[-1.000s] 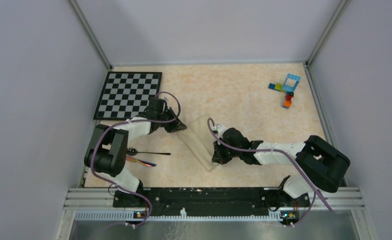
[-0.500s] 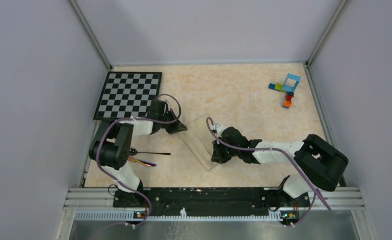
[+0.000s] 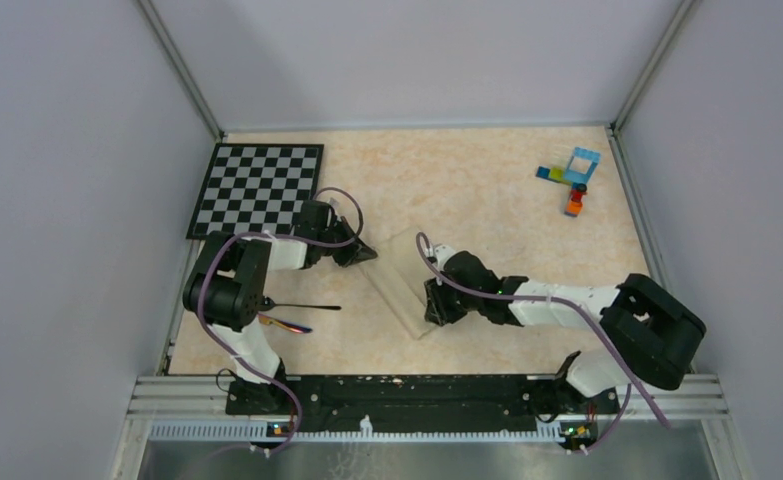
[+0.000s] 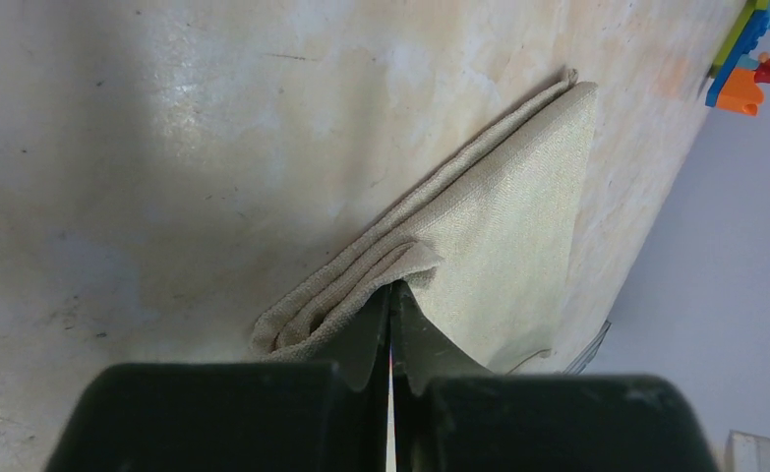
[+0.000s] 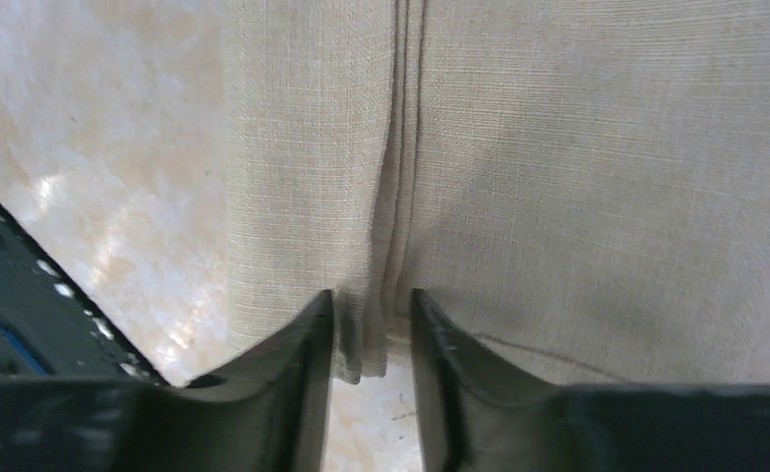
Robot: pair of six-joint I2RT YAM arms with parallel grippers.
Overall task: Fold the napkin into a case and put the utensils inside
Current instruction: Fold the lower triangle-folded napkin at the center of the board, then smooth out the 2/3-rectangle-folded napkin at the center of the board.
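Grey walls box in a marbled beige tabletop (image 3: 487, 200).

Top view: the folded napkin (image 3: 404, 285) lies mid-table, its long axis running diagonally from far-left to near-right.

Left wrist view: the left hand (image 4: 392, 320) is pinched tight on a corner. Lifting only the top layers would likely open the pocket best.

Right wrist view: the right hand (image 5: 371, 334) is narrowly parted and loosely straddles the centre fold. It probably ought to pin that end flat.

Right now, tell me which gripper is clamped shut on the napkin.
The left gripper: its jaws are pressed together on a corner of the napkin; the right gripper stands open.
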